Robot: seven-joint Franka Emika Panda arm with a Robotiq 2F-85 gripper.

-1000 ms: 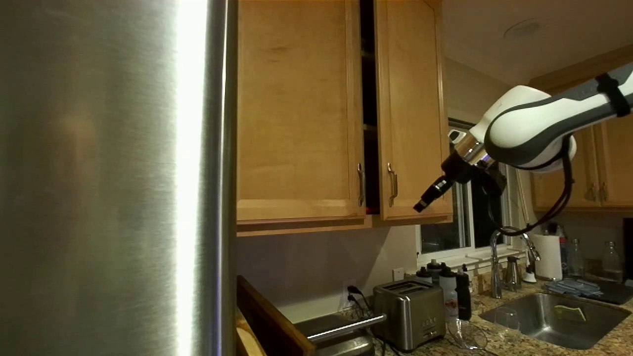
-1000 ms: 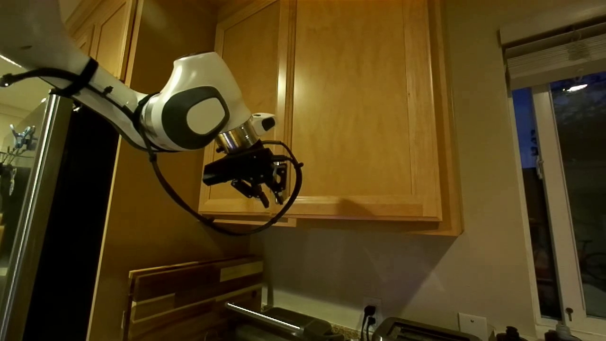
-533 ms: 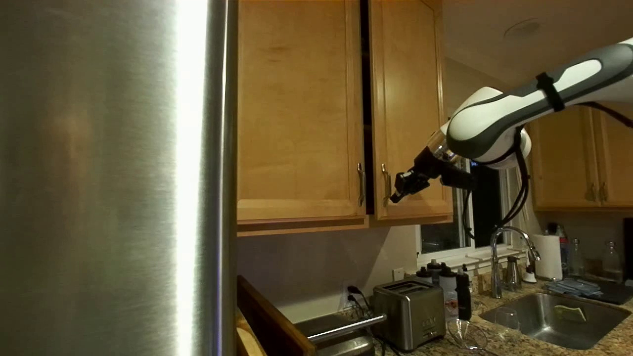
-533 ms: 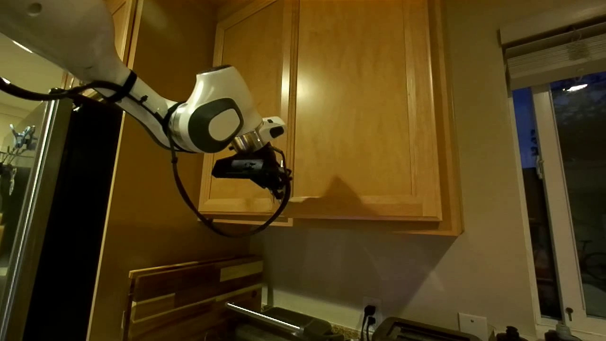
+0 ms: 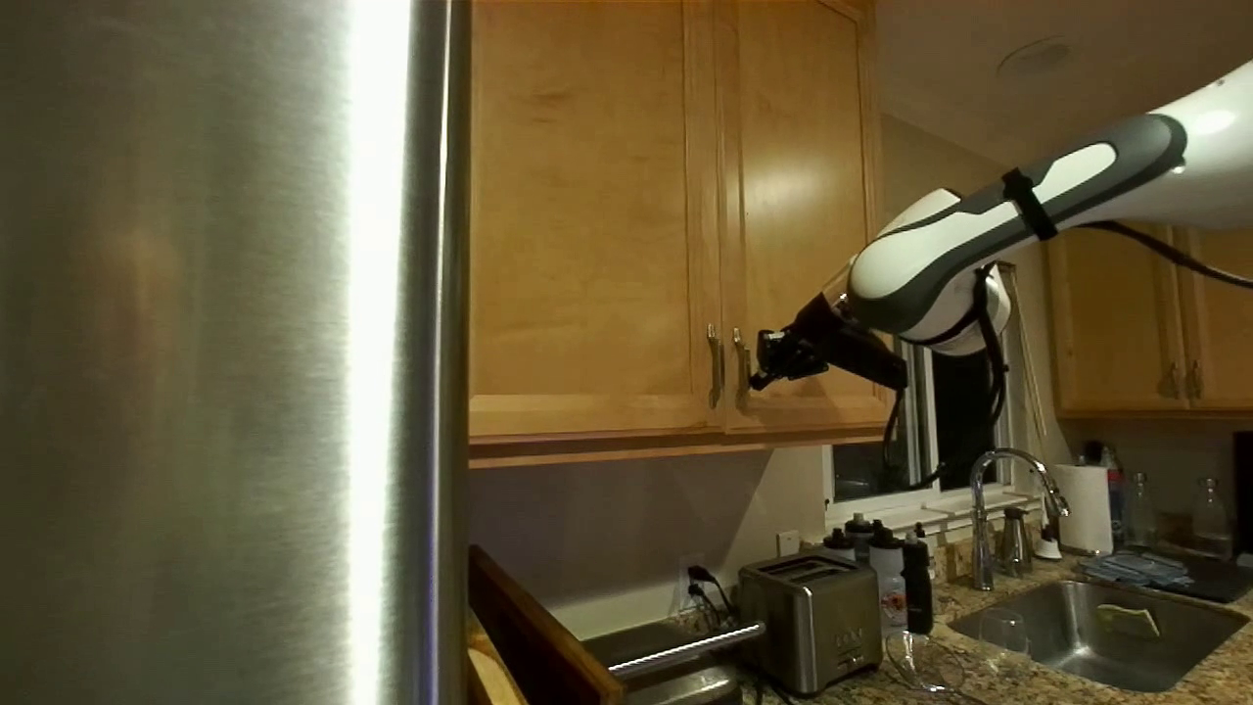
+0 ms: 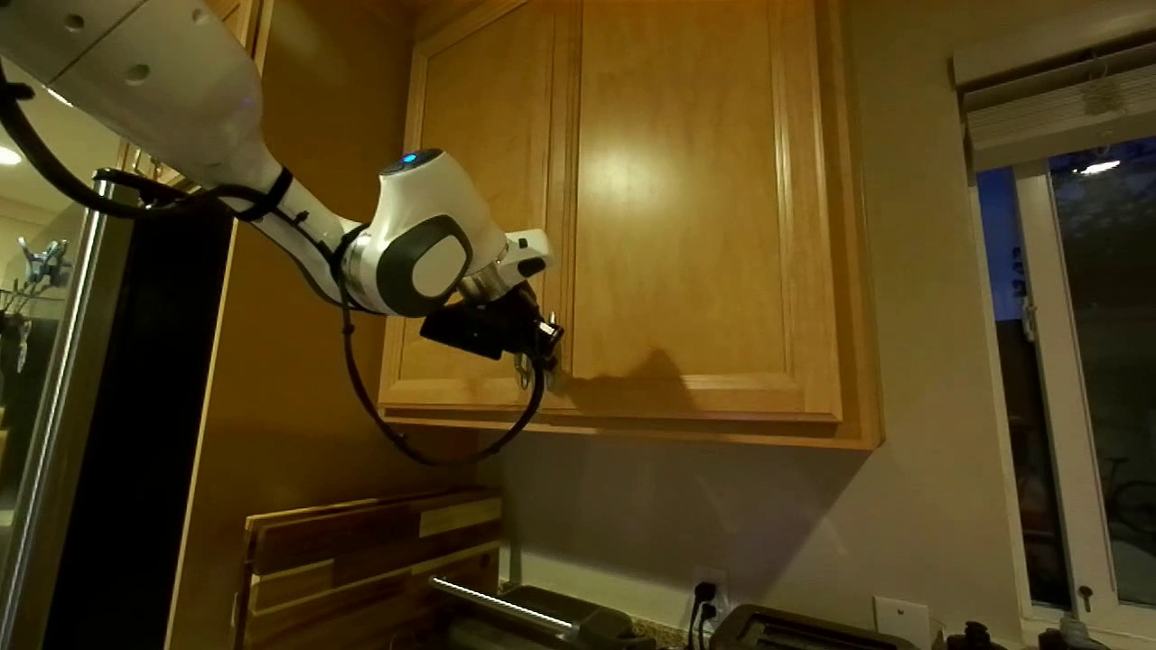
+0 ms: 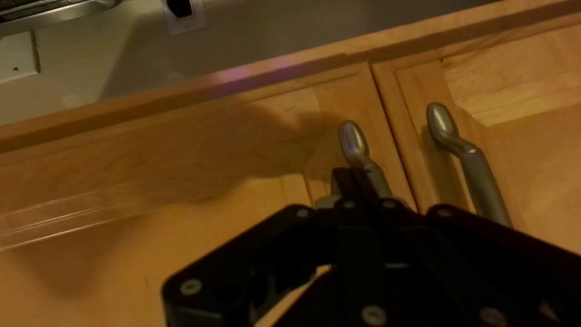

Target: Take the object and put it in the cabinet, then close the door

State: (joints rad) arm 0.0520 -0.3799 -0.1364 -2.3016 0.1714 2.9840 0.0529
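1. The gripper (image 7: pixel 354 176) has its fingers (image 7: pixel 344 186) drawn together, tips meeting side by side in the wrist view.

2. Straight ahead of the gripper is the cabinet (image 6: pixel 853 361). Its interior is hidden behind two panel doors, so its contents cannot be told.

3. The door (image 6: pixel 677 226), with its slim metal handle (image 7: pixel 354 141) at the left edge in both exterior views, lies in front of the gripper's tips. It sits flush with its neighbour, a thin seam between them. The tips are right at this handle; whether they touch it cannot be told.

4. Just beyond the tips, across that seam, is the matching door (image 5: pixel 587 215), its own pull (image 7: pixel 483 181) near the gripper.

5. Well below the gripper, in an exterior view, stands a steel toaster (image 5: pixel 817 627), its slots too dark to read. Bottles (image 5: pixel 889 578) stand just beside it.

6. Lower than the gripper and well off to its right in that view is the sink (image 5: pixel 1077 648), holding a pale yellowish cloth or sponge (image 5: pixel 1128 621).

7. The arm (image 6: pixel 199 99) slopes down to the gripper, wrist bent, so that the gripper tilts downward and toward the door. A black cable (image 6: pixel 447 462) loops below the wrist, rising close to the gripper.
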